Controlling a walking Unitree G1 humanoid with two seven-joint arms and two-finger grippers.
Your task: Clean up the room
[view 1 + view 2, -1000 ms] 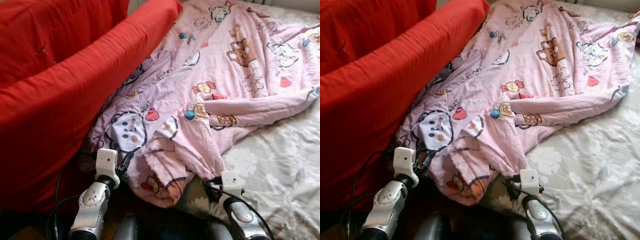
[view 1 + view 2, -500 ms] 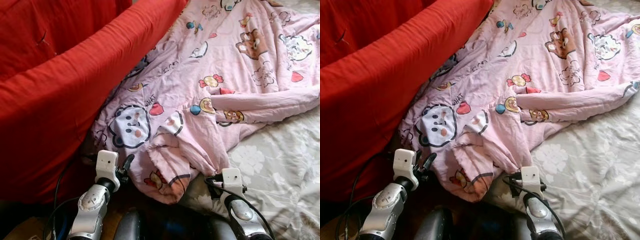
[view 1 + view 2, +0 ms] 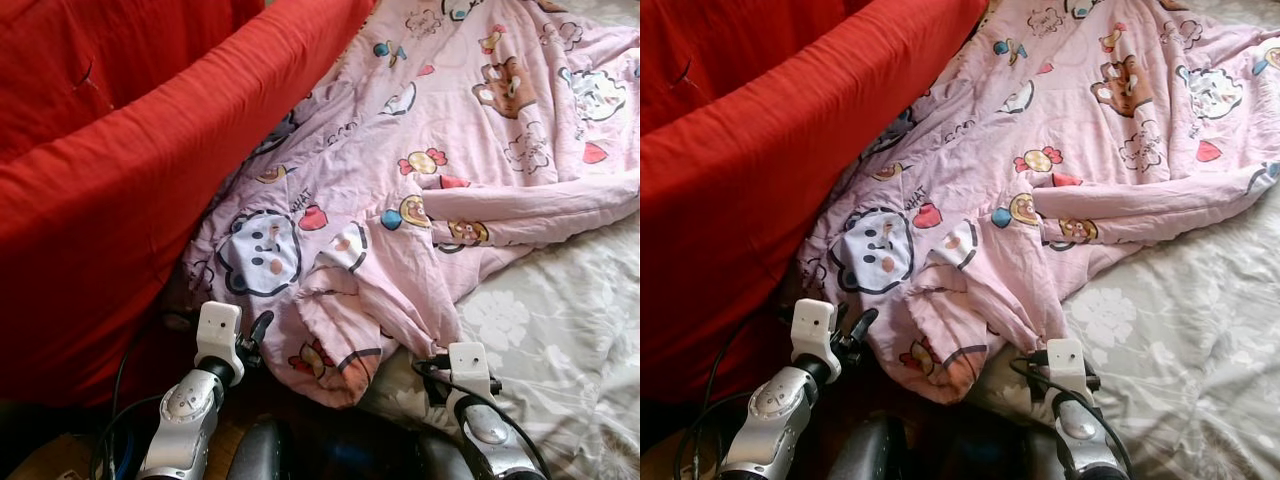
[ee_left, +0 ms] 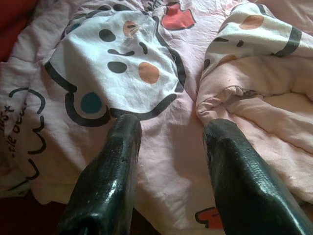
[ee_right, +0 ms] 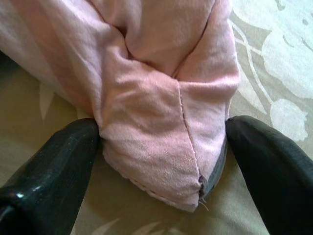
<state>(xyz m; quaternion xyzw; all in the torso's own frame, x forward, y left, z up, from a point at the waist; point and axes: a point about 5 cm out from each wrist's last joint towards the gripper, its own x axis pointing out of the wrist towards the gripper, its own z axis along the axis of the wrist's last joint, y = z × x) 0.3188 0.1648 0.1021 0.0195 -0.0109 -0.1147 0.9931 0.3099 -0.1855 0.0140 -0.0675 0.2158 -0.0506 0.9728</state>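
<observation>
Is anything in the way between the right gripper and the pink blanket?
Nothing visible is. The right gripper has its jaws open on either side of a folded corner of the pink blanket, which lies on the pale floral sheet.

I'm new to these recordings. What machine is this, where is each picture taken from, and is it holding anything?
It is a humanoid robot tidying a bedroom. The two wide pictures come from its head, looking down at a pink cartoon-print quilt lying on a pale floral bedsheet, with a red sofa alongside. The close-ups come from wrist cameras. The left gripper is open, its black fingers over the quilt's printed face. The right gripper is open around a folded quilt corner, the fingers at either side. Nothing is clamped yet.
</observation>
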